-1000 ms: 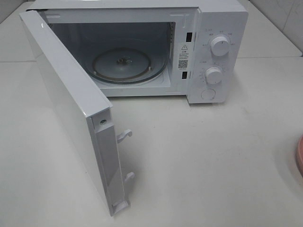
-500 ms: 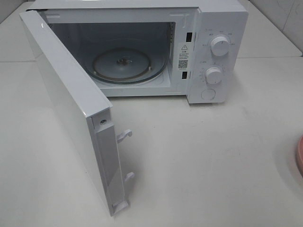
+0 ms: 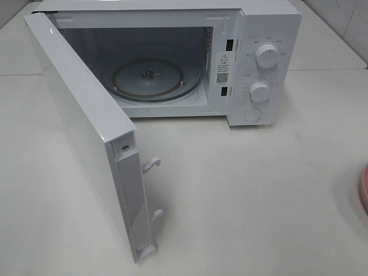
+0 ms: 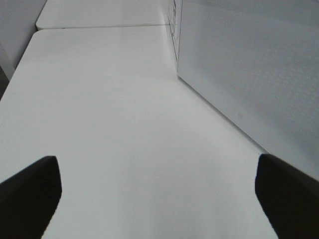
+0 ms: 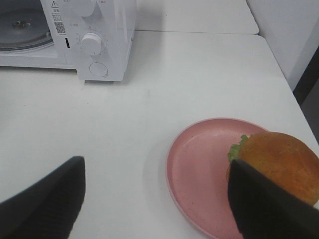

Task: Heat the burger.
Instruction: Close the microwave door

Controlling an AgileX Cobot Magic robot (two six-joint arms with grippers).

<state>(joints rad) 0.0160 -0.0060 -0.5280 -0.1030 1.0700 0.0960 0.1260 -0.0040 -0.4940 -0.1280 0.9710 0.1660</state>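
Note:
The burger (image 5: 278, 158), with a golden-brown bun and a frill of green lettuce, sits on the right side of a round pink plate (image 5: 199, 172) in the right wrist view. My right gripper (image 5: 157, 199) is open above the table, and one finger (image 5: 264, 209) overlaps the burger's near edge. In the exterior view only the plate's rim (image 3: 364, 187) shows at the right edge; the burger and both grippers are out of view there. My left gripper (image 4: 158, 199) is open and empty over bare table beside the microwave door (image 4: 249, 64).
A white microwave (image 3: 270, 34) stands at the back with its door (image 3: 80, 126) swung wide open toward the front left. Its glass turntable (image 3: 155, 77) is bare. Two knobs and a button are on its right panel (image 5: 94, 42). The table's right edge runs close to the plate.
Nothing has visibly changed.

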